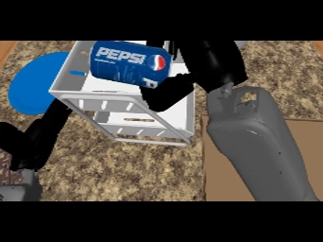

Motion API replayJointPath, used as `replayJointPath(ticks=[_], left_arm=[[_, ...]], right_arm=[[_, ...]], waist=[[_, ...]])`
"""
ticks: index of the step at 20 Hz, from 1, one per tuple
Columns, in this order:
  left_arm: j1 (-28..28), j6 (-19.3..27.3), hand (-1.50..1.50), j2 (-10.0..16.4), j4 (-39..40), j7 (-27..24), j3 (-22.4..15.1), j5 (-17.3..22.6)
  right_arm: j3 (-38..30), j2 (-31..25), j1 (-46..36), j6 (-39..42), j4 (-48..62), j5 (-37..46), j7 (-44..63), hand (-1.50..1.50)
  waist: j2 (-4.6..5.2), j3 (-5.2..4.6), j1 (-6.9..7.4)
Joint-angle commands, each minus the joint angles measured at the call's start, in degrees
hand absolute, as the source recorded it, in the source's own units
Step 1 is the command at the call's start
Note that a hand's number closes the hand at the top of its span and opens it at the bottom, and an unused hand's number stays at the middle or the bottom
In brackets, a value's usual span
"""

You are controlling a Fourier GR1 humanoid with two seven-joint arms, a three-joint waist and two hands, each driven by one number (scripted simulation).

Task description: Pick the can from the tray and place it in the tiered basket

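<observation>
Right hand (170, 90): fingers and thumb curled round the can (123, 64), gripping it at the end nearer the view's right. The can lies tilted on its side, label up, in the hand over the upper part of the white tiered basket (101, 100), off the tray (318, 160).

Handling, judged: a thin metal drink can, stiff along its length but easy to dent across the wall. Smooth and round, so likely to slip or roll once let go. Weight unknown; if full, it hangs heavy out past the fingers. The best hold is round the middle of the body, fingers on one side and thumb opposite. The present hold near one end leaves most of the can unsupported.

Left hand (32, 139): low at the view's left, beside the basket. It seems to rest with fingers straight and holding nothing, though it is dark against the counter and hard to read.

Surface: speckled stone counter (136, 165), flat. The basket stands on it, with open slotted walls and a lower shelf visible through them. The brown tray lies just beside the basket, under the right forearm. A blue plate (28, 90) sits on the basket's far left side, partly behind it.

Room, judged: the basket's top opening is wider than the can, but the walls are near on each side, so the can needs to go down level.
</observation>
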Motion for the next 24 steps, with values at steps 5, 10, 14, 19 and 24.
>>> replayJointPath(ticks=[5,10,14,19,24], left_arm=[[-0.26,-2.16,0.0,0.79,2.34,-1.1,1.51,0.79],[-2.39,-0.23,0.0,-0.74,2.28,-0.26,0.9,-0.89],[0.17,-3.51,0.0,0.97,3.26,-2.06,3.34,1.16],[-2.76,-1.34,0.0,-1.5,4.37,-1.82,1.02,-1.51],[0.32,-1.88,0.0,-0.49,-2.39,2.17,1.29,-0.54]], right_arm=[[5.76,1.78,-4.66,-12.19,17.25,4.11,-1.66,1.5],[1.73,1.81,-1.8,-24.05,20.41,2.72,-9.7,1.5],[4.71,1.81,-5.56,-27.9,28.73,-0.86,-12.58,-1.5],[5.34,1.77,-12.78,-30.53,36.97,-2.56,-12.84,-1.5],[8.81,1.79,-7.23,-37.4,30.45,-11.54,-11.58,-1.5]], waist=[[1.67,-0.73,1.24],[1.67,-0.68,0.58],[1.61,-0.7,0.88],[1.82,-0.73,1.19],[1.42,-0.67,1.04]])
